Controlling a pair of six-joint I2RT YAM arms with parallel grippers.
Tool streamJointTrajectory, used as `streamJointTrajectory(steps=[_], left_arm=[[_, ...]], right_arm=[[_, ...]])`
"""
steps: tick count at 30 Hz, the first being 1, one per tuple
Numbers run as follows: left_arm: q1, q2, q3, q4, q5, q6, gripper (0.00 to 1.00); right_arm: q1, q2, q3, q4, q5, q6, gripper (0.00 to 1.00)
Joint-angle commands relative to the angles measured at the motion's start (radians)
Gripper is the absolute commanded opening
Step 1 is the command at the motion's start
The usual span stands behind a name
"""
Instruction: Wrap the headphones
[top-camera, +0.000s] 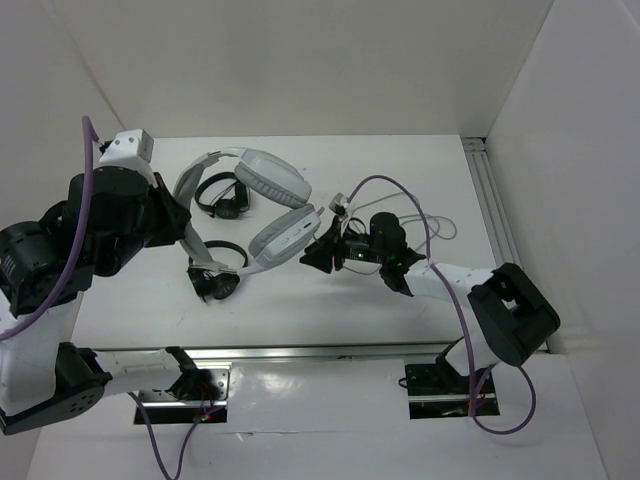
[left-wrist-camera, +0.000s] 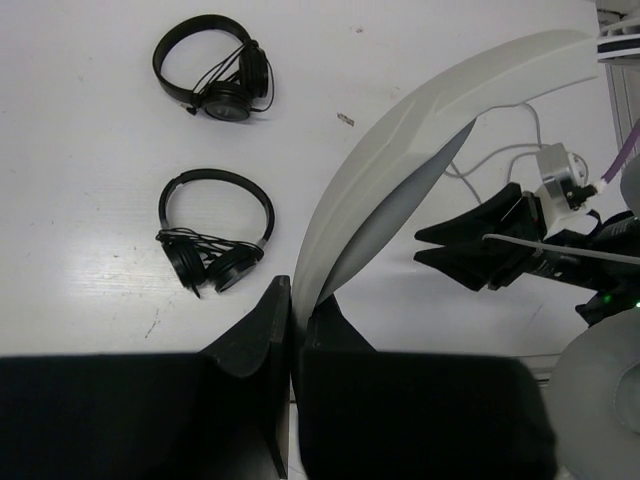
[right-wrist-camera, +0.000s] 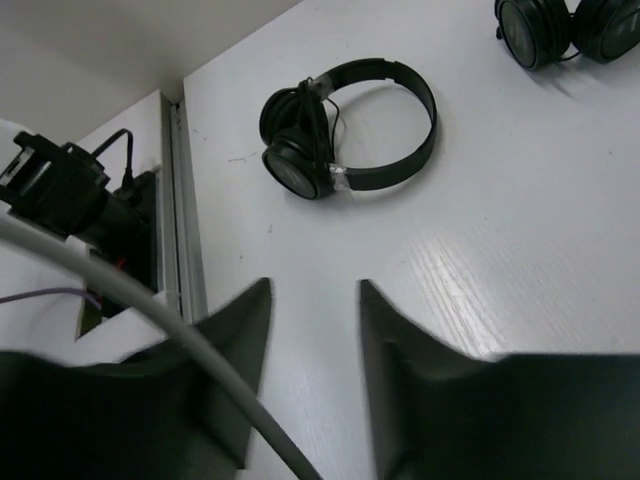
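1. Left claw is pinched together on the middle of the wide headband of the large light-grey over-ear headphones, which rise from it and seem lifted off the white bench; I judge this hold steadies them for winding
2. Right claw has its jaws apart with nothing visibly between them, and it points at the oval ear cup just ahead of its tips
3. The thin grey cable crosses close beside one of that claw's fingers and trails behind it; whether it touches, I cannot tell
4. The cable looks not yet wound, so the right claw probably has to pinch it first
5. Two smaller black on-ear headphones lie on the bench beyond the left claw, apart from the work
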Motion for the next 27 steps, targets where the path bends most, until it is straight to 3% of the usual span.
streamJointTrajectory(steps=[1, 2, 4, 7, 10, 11, 13, 14, 18, 21, 27], left_arm=[[0.005, -0.015, 0.058, 0.082, -0.047, -0.071, 0.00], [0.005, -0.015, 0.058, 0.082, -0.057, -0.071, 0.00], [0.005, -0.015, 0.039, 0.082, -0.080, -0.071, 0.00], [0.005, -0.015, -0.018, 0.091, -0.173, -0.082, 0.00], [0.005, -0.006, -0.143, 0.128, -0.392, -0.091, 0.00], [0.005, -0.006, -0.188, 0.155, -0.433, -0.070, 0.00], [0.015, 0.007, -0.315, 0.250, -0.477, 0.014, 0.00], [0.015, 0.007, -0.357, 0.276, -0.493, 0.031, 0.00], [0.015, 0.016, -0.582, 0.473, -0.531, 0.188, 0.00], [0.015, 0.042, -0.679, 0.533, -0.577, 0.200, 0.00], [0.015, 0.106, -0.759, 0.559, -0.581, 0.264, 0.00]], right_arm=[[0.006, 0.027, -0.038, 0.196, -0.028, 0.024, 0.39], [0.006, 0.039, -0.053, 0.209, -0.016, 0.034, 0.15], [0.006, 0.050, -0.063, 0.233, 0.012, 0.045, 0.00], [0.015, -0.008, -0.090, 0.200, 0.079, 0.054, 0.00], [0.098, -0.165, -0.139, 0.026, 0.378, 0.030, 0.00], [0.137, -0.208, -0.139, -0.034, 0.638, 0.021, 0.00], [0.259, -0.316, -0.139, -0.146, 0.911, 0.010, 0.00], [0.291, -0.347, -0.123, -0.261, 1.145, 0.010, 0.00], [0.412, -0.469, -0.064, -0.534, 1.510, 0.030, 0.00], [0.470, -0.535, -0.035, -0.661, 1.572, 0.025, 0.00], [0.506, -0.593, 0.090, -0.821, 1.422, -0.110, 0.00]])
